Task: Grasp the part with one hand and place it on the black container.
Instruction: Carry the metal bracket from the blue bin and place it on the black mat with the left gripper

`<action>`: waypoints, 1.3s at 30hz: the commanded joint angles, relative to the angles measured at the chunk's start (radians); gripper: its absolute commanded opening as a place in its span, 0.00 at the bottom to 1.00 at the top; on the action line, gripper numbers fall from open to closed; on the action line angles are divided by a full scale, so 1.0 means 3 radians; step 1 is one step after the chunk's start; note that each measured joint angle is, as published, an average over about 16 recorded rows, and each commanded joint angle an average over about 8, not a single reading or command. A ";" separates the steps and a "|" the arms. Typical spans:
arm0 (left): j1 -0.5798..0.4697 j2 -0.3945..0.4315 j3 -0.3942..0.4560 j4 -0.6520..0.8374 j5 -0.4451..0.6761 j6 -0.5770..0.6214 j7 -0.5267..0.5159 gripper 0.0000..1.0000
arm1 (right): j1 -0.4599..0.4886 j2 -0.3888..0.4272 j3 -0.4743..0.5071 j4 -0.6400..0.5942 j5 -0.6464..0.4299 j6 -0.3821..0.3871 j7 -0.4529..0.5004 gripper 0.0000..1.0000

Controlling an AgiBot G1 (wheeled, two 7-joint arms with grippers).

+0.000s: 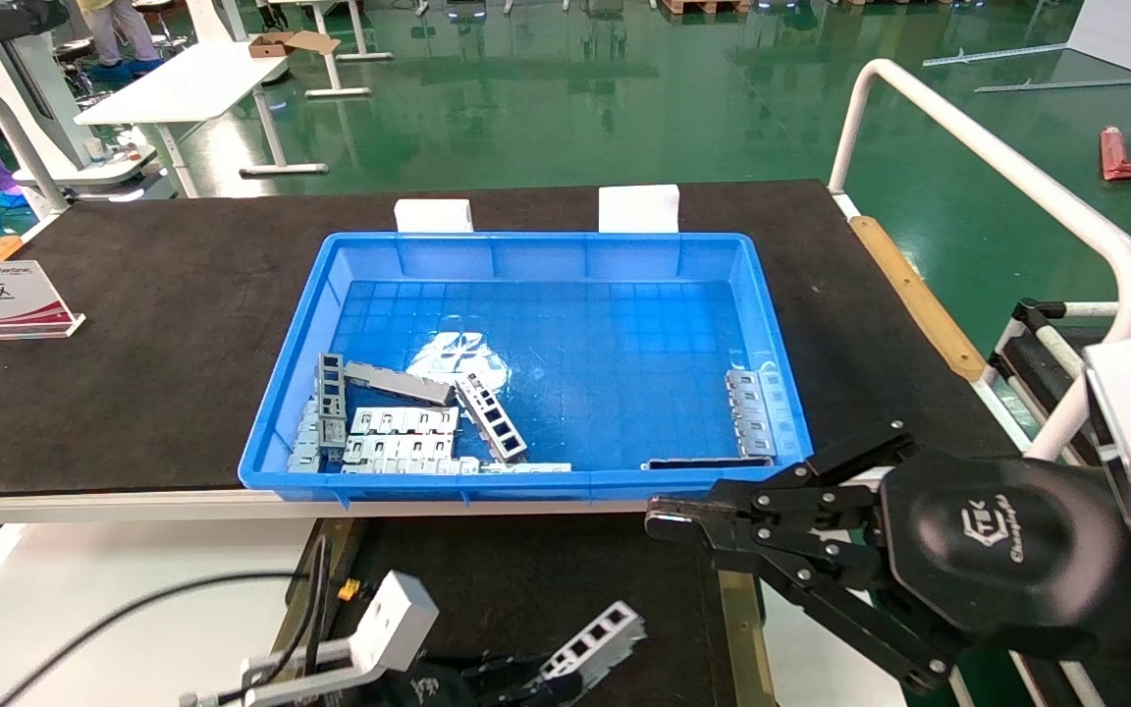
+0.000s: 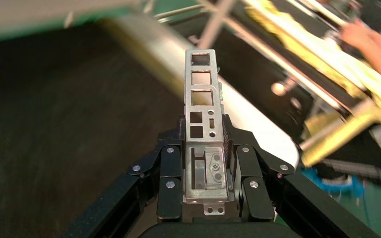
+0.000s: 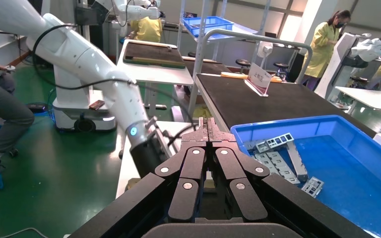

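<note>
My left gripper [image 1: 526, 684] is low at the front edge of the head view, over the black container [image 1: 526, 570], a flat black tray with tan side rails [image 1: 737, 628]. It is shut on the part [image 1: 593, 636], a silvery channel bar with a row of square windows. In the left wrist view the part [image 2: 202, 94] stands out straight between the fingers [image 2: 171, 163], above a dark surface [image 2: 54, 129]. My right gripper [image 1: 669, 520] hangs shut and empty by the front right corner of the blue crate [image 1: 281, 412]. It also shows in the right wrist view [image 3: 208, 126].
The blue crate holds more channel bars [image 1: 492, 417] and flat grey plates [image 1: 399, 437], with others at its right wall [image 1: 752, 412]. Two white blocks [image 1: 638, 208] stand behind the crate. A sign [image 1: 1, 299] stands far left. A white rail [image 1: 1017, 177] curves on the right.
</note>
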 commanded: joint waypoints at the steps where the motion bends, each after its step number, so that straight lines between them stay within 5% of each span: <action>1: 0.0147 -0.0005 0.0018 -0.0038 -0.0070 -0.0212 -0.0104 0.00 | 0.0000 0.0000 0.0000 0.0000 0.0000 0.0000 0.0000 0.00; 15: 0.0351 0.0700 -0.0099 0.0580 -0.0304 -0.1110 -0.0273 0.00 | 0.0000 0.0000 -0.0001 0.0000 0.0001 0.0000 0.0000 0.00; 39: 0.0396 0.1593 -0.0575 0.1452 -0.0529 -0.1549 -0.0192 0.00 | 0.0001 0.0001 -0.0002 0.0000 0.0002 0.0001 -0.0001 0.00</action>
